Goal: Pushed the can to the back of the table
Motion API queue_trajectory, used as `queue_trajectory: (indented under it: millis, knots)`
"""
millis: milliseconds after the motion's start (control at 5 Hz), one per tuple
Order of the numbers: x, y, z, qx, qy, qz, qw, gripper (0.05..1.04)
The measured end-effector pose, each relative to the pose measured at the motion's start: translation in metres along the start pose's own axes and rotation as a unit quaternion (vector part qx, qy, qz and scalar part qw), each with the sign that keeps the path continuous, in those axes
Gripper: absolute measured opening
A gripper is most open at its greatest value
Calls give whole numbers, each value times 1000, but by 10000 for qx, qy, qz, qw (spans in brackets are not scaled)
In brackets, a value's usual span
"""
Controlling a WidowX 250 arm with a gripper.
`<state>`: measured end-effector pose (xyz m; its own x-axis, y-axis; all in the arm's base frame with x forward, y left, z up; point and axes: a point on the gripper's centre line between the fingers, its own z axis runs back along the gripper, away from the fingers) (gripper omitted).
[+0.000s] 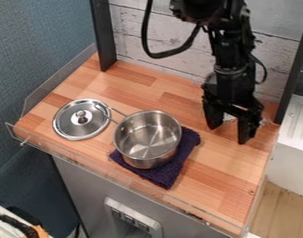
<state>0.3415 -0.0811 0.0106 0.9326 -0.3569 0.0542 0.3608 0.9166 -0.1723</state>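
Black hand (229, 135) seen low over the right rear part of the wooden worktop (223, 172), pointed downward, its two fingers parted. A pale, shiny bit is glimpsed between and behind them; view partly blocked there, but it is probably the can (228, 118), set near the back right corner. Above the hand, the black arm (232, 56) is seen upright against whitish plank boarding (132, 39), with a black cable (157, 55) looped out to its left in the view.

Pot (148, 139), steel and open-topped, noted well apart from the hand, toward the view's left and front. It is seated upright on a dark purple cloth (171, 173), which is left bare along the front and right. The pot's long handle is directed toward the upper left, its end lying over the rim of a round steel lid (67, 126). Lid laid knob up, beside the pot. Worktop edged at the front by a clear strip (135, 185).
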Motion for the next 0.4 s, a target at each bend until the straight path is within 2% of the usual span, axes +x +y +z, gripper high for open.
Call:
queue_trajectory:
  millis: [200,400]
  knots:
    - [-8,5,6,117,47,137,9998,999]
    - [-20,14,34,533,-159,231,9982,999]
